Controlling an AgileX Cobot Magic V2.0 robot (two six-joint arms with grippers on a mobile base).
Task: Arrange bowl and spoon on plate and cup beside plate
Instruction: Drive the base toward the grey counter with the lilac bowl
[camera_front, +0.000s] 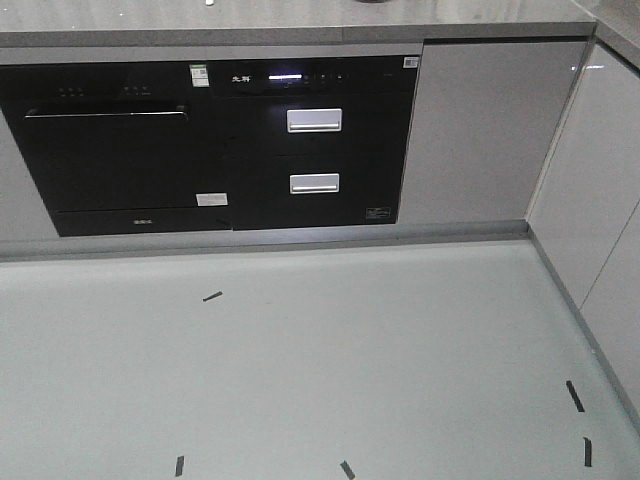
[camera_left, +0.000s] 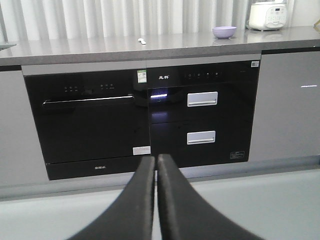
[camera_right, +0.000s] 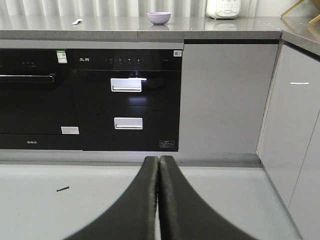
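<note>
Right wrist-mounted view puts the bowl on the surface, straight ahead and well above my right claw, pressed together and empty, while the spoon lies off left, nearer my left claw, likewise pressed together.

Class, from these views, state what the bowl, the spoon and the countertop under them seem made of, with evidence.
Bowl: probably plastic; smooth lilac with a soft, even sheen.
Spoon: too small to tell; pale, maybe plastic.
Countertop: grey stone or composite, semi-gloss, showing pale reflections.
</note>
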